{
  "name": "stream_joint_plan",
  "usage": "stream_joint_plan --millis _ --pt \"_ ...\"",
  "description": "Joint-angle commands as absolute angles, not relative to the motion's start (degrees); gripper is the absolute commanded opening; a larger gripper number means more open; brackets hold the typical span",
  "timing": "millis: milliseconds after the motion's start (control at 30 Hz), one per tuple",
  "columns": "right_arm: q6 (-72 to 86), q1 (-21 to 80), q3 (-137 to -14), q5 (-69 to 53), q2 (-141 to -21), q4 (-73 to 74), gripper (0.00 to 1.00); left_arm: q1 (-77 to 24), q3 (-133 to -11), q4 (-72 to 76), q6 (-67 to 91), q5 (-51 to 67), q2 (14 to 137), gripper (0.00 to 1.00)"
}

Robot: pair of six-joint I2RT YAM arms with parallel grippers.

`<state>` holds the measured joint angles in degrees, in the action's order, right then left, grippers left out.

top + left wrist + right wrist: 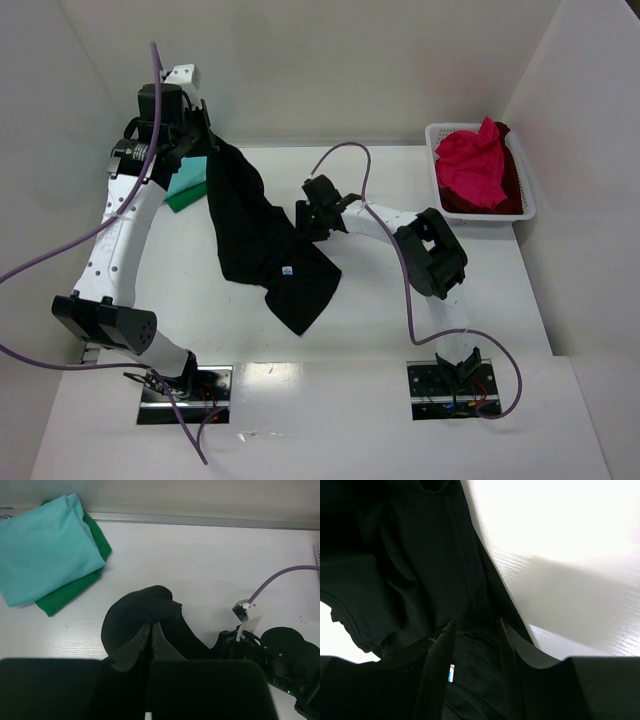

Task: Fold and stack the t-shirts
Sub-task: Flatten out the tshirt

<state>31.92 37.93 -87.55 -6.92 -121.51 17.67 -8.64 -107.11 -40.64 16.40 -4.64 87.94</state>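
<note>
Top external view: the black t-shirt (255, 235) hangs from the raised left gripper (197, 128), which is pinched on its cloth, and trails onto the table (400, 330). The right gripper (312, 212) straddles its edge; whether it is clamped, I cannot tell.

Not much else around me tbh. White table (360, 335), plain and a bit shiny, with hard glare on it in my right wrist view. A white lattice basket (488, 222) sits at the far right corner, tucked just beside the right wall (590, 150). The back wall (330, 60) is white too, and a grey strip (200, 519) runs along the table's far edge.
</note>
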Motion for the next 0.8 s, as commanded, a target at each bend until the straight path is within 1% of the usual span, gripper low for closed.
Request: stream_joint_plan --millis 0,67,167,233,600,767 --pt "32.1 37.9 -86.7 -7.6 -119.9 16.5 0.46 -8.3 -106.3 -38.9 15.6 -5.2 87.8 0.02" --pt "32.1 37.9 -86.2 -8.1 -119.9 16.5 0.46 -8.3 -106.3 -38.9 15.6 -4.7 87.3 0.02" --pt "32.1 37.9 -85.7 -8.1 -120.4 15.9 0.40 -7.7 -105.8 -38.9 15.6 -4.7 87.3 0.02" --pt "32.1 37.9 -85.7 -8.1 -120.4 15.3 0.39 -7.7 -105.8 -38.9 15.6 -4.7 87.3 0.02" --pt "32.1 37.9 -88.9 -6.9 -122.8 15.3 0.39 -7.7 -105.3 -38.9 16.1 -4.1 85.7 0.02" --pt "31.6 37.9 -89.5 -6.9 -123.3 14.6 0.31 -7.7 -104.2 -38.9 16.1 -3.6 85.7 0.02"
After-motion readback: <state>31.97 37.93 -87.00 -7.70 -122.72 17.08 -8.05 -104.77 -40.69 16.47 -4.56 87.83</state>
